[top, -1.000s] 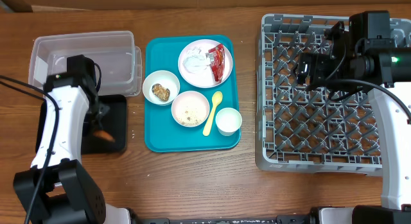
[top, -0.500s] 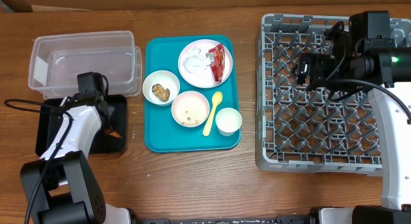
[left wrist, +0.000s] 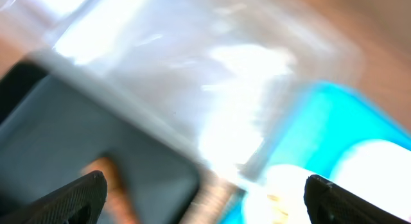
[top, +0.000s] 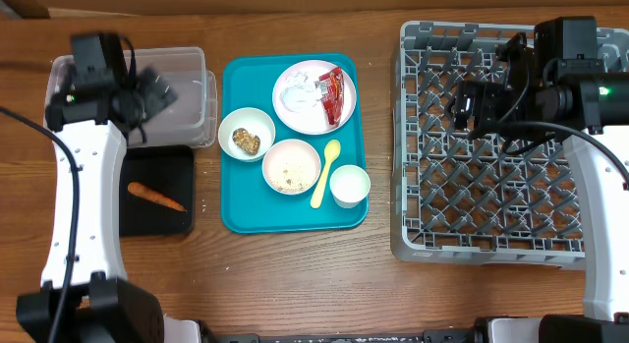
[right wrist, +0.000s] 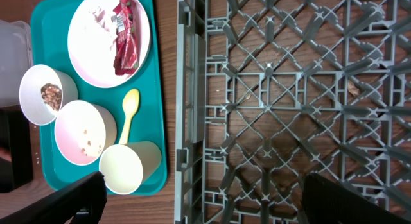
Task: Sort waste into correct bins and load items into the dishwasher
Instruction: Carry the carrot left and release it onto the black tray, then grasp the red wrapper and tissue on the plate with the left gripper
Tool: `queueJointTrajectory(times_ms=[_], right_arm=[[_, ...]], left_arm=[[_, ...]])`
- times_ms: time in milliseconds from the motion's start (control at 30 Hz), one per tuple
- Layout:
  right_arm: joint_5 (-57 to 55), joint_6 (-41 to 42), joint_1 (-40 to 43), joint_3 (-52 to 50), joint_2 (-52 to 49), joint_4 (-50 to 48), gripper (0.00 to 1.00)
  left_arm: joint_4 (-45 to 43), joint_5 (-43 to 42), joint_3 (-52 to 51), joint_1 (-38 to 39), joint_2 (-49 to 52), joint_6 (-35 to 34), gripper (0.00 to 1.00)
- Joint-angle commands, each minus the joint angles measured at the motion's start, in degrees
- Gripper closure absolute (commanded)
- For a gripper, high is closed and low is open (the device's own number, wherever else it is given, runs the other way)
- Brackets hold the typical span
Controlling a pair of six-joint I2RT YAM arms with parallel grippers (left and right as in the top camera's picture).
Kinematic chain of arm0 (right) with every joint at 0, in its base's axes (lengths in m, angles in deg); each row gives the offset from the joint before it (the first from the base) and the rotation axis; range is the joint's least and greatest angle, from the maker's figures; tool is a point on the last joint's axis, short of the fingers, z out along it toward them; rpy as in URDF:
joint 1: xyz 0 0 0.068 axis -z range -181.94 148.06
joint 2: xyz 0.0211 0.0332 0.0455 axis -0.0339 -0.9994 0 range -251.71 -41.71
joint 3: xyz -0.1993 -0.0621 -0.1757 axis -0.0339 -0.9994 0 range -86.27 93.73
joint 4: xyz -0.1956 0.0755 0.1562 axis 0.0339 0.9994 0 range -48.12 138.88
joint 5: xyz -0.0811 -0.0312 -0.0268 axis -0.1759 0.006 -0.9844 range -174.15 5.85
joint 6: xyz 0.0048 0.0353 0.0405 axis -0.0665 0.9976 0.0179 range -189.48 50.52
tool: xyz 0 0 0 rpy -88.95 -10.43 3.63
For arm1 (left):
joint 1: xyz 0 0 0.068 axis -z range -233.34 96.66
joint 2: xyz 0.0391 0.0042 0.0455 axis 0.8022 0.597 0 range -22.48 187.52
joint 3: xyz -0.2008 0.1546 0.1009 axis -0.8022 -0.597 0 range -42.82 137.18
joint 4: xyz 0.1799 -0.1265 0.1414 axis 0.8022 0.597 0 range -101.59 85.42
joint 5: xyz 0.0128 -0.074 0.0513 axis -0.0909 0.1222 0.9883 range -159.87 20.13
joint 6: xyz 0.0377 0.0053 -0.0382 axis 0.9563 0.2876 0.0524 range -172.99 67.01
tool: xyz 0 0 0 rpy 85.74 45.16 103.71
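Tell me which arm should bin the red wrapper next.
Probably left: the left gripper, open, hovers over the clear tub beside the teal tray; the right gripper is over the dish rack.

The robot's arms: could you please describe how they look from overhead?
The left arm and right arm each have a smooth white shell between boxy black joints, with thin black cables alongside. A small green light glows on the right arm. The left gripper and right gripper have black fingers.
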Motion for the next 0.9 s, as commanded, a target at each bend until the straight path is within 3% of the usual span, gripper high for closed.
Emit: queueJointTrajectory(times_ms=[0,200,367,667,867], right_arm=[[0.3,0.2,-0.1,1.5,0.2,-0.2,0.00],[0.3,0.2,-0.1,1.5,0.2,0.5,0.00],[0.3,0.2,-0.1,1.5,0.2,1.3,0.00],[0.3,0.2,-0.1,1.0,0.2,2.0,0.00],[0.3,0.2,-0.1,0.4,0.2,2.3,0.00]], left_arm=[[0.7,-13.4,5.9,5.2,-1.4,10.8,0.00],[-0.6,-7.7,12.8,17.6,4.4,10.1,0.00],[-4.1,-2.1,19.5,25.9,16.4,9.6,0.00],[-5.4,-2.2,36.7,29.4,41.5,10.3,0.00],[-4.4,-1.6,40.2,29.9,48.8,10.3,0.00]])
